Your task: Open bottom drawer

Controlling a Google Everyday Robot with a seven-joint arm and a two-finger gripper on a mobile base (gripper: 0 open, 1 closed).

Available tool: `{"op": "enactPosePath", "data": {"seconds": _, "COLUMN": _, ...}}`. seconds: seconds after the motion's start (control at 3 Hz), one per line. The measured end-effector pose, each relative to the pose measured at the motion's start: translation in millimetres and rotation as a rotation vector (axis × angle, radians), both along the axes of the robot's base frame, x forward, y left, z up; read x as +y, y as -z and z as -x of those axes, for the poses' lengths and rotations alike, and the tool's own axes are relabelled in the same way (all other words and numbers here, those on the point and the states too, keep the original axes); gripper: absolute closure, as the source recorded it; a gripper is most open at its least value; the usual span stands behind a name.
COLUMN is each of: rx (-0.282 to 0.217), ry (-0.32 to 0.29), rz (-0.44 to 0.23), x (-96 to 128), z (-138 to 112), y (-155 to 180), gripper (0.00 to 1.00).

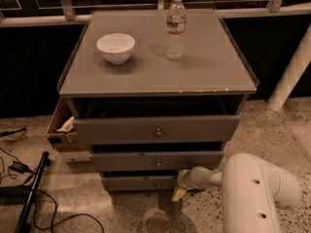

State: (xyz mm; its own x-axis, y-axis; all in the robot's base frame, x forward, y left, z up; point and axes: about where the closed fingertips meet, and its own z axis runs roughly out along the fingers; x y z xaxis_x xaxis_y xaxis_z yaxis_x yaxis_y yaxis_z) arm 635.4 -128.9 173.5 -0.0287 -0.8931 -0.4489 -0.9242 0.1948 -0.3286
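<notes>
The bottom drawer [138, 182] is the lowest and shortest grey front of the cabinet [155, 72]. It has a small round knob [158, 184] at its centre, and a dark gap shows above it. My gripper [178, 194] is low near the floor, just right of the knob, at the drawer's right end and slightly below it. My white arm [252, 188] reaches in from the lower right. The middle drawer [156, 160] and the large top drawer [156, 129] sit above.
A white bowl [115, 46] and a water bottle [176, 27] stand on the cabinet top. An open cardboard box [60, 127] sits at the cabinet's left side. Cables and a black pole [31, 193] lie on the floor at left. A round object [158, 222] is on the floor in front. A white post [291, 72] stands at right.
</notes>
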Motion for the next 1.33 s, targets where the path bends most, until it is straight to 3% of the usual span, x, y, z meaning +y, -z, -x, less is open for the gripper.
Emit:
{"op": "enactPosePath", "data": {"seconds": 0.67, "rx": 0.014, "ry": 0.007, "rz": 0.009, "x": -2.1, "z": 1.4, "y": 5.5, "gripper": 0.00}}
{"op": "enactPosePath", "data": {"seconds": 1.33, "rx": 0.082, "ry": 0.041, "rz": 0.045, "x": -17.0, "z": 5.1, "y": 30.9, "gripper": 0.00}}
